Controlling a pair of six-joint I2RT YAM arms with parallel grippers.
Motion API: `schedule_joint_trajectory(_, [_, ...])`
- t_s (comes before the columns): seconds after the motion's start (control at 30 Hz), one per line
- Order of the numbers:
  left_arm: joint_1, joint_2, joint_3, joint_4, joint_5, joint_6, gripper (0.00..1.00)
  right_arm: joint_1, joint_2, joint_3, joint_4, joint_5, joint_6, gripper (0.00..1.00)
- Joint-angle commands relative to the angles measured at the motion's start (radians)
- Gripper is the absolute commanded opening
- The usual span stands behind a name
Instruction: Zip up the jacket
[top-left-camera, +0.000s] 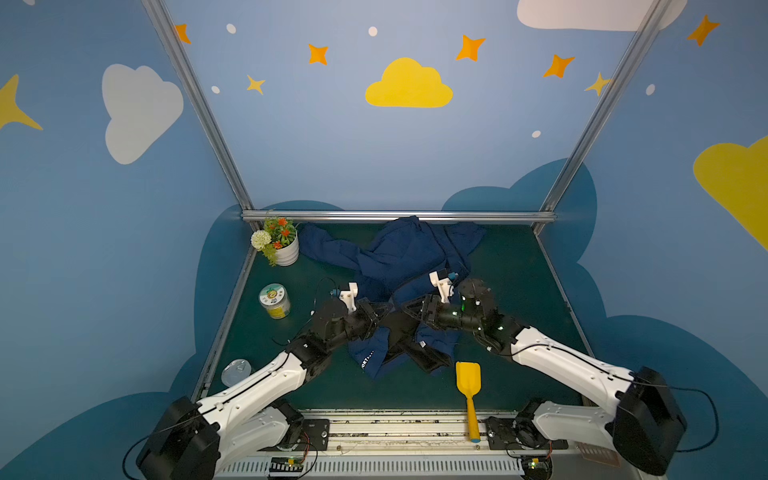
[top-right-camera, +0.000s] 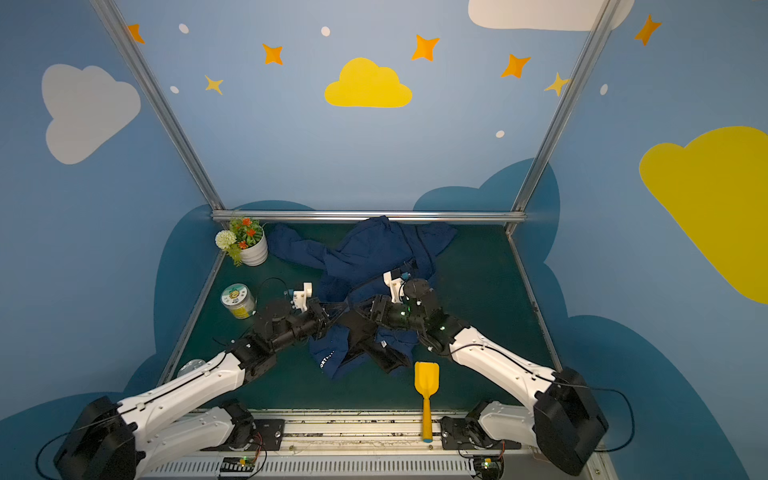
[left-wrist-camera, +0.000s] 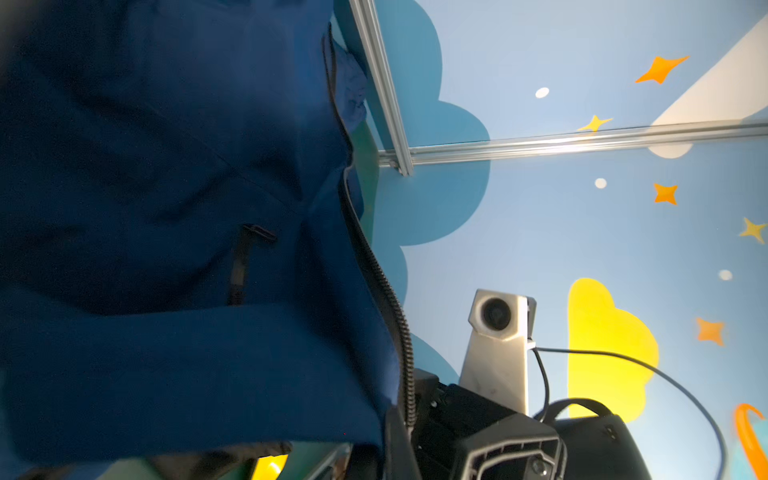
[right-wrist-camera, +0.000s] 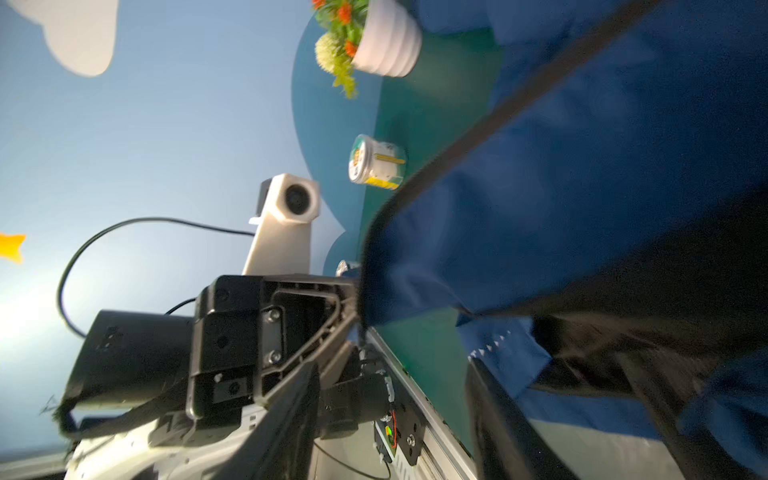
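One jacket (top-left-camera: 399, 253), two hands: left hand (top-left-camera: 384, 309), right hand (top-left-camera: 409, 308)

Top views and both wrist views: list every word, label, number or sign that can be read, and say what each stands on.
"ORT": white lettering on the jacket, running sideways near its front edge; the rest of the word is not legible.
Jar: printed lid label, too small to read.
Small white tag on the jacket: too small to read.
Wrist views: nothing readable.
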Motion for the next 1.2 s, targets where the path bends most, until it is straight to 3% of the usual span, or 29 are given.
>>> schedule_joint_trajectory(0.0, [0.011, -0.046, 0.042, -0.166, -0.074, 0.126, 0.03, -0.001, -0.081, 0.022, -0.344, 0.195, 0.055, 0.59])
schedule_joint_trajectory(0.17, [0.041, -0.055, 0.002, -0.159, -0.075, 0.132, 0.03, 0.001, -0.117, -0.067, -0.447, 0.268, 0.163, 0.61])
schedule_joint_trajectory(0.37, [0.069, -0.059, -0.026, -0.162, -0.078, 0.135, 0.03, 0.060, 0.043, 0.120, -0.756, 0.408, 0.030, 0.69])
schedule_joint_trajectory(0.57, [0.120, -0.033, -0.049, -0.118, -0.015, 0.120, 0.03, 0.100, 0.151, 0.142, -0.659, 0.369, 0.076, 0.73])
schedule_joint_trajectory(0.9, [0.130, -0.092, -0.058, -0.166, -0.026, 0.128, 0.03, 0.124, 0.299, 0.205, -0.562, 0.295, 0.091, 0.72])
schedule_joint_trajectory(1.17, [0.135, -0.097, -0.064, -0.165, -0.026, 0.123, 0.03, 0.125, 0.374, 0.210, -0.504, 0.325, 0.096, 0.72])
